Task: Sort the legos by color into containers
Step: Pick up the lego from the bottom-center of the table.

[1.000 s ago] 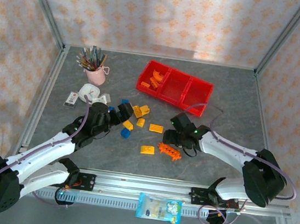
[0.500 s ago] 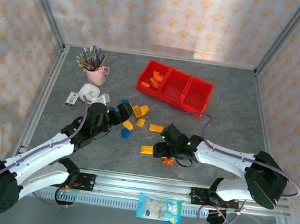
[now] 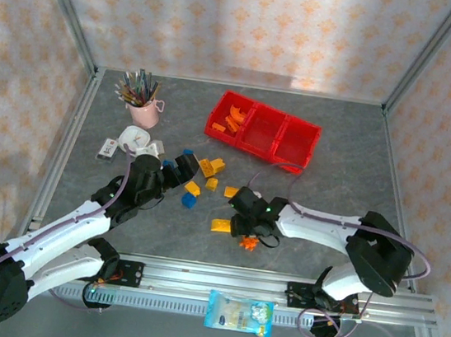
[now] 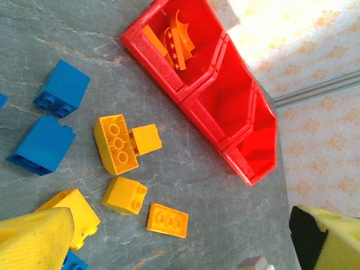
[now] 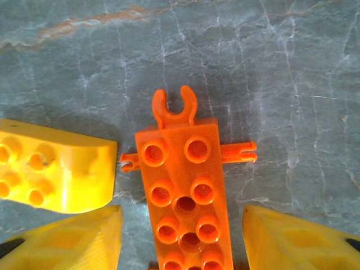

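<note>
our right tool [image 5: 183, 239] hangs open and empty, straddling the orange studded lego [image 5: 181, 185] flat on the surface [image 5: 281, 67]; we should centre, avoid the yellow brick [image 5: 53, 171] just beside it, then close on its long sides.

Grey marbled tabletop [image 3: 351, 160]. At 10 o'clock: pink cup [image 3: 143, 114], upright, holding coloured pencils [image 3: 139, 87]. Just beside the cup, at its 6 o'clock: round white object [image 3: 136, 136], detail too small to tell. Small white item with red mark [image 3: 107, 149] at that object's 8 o'clock. Clear packet [image 3: 239, 314] lies at 6 o'clock, beyond the front rail [image 3: 194, 277].
</note>
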{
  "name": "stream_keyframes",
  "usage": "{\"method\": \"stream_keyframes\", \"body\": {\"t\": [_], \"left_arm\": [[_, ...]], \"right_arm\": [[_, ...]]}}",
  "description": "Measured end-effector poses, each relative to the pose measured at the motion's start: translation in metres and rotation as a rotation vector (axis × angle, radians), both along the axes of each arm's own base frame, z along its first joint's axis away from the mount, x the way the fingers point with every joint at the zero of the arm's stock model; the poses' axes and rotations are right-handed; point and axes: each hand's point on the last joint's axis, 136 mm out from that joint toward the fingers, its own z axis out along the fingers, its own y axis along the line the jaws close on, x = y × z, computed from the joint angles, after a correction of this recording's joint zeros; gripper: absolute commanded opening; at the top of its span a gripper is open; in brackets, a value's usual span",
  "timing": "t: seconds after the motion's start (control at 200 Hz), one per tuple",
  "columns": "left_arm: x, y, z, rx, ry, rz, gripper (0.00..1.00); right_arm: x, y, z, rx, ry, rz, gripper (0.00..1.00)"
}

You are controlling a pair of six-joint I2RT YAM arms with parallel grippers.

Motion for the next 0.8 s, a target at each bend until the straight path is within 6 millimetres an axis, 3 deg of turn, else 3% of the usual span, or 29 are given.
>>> {"method": "stream_keyframes", "body": {"t": [0.355,0.521,0.671,0.796], "left_arm": [[0.002,-0.001,-0.009,0.016,0.026,-0.001,0.99],[0.002,-0.001,-0.012,0.023,0.033,-0.002,0.99],[0.003,-0.002,-0.014,0.031,0.038,-0.004,0.99],[0.007,-0.004,-0.005,0.039,0.019,-0.012,0.99]], "right_arm": [[0.001,-0.006,-0.006,-0.050,-0.004,0.018,0.30],[0.003,-0.005,-0.004,-0.051,-0.014,0.013,0.27],[0.013,0.002,0.007,-0.037,-0.045,0.001,0.25],[0.029,0.008,0.027,0.003,-0.083,-0.031,0.24]]}}
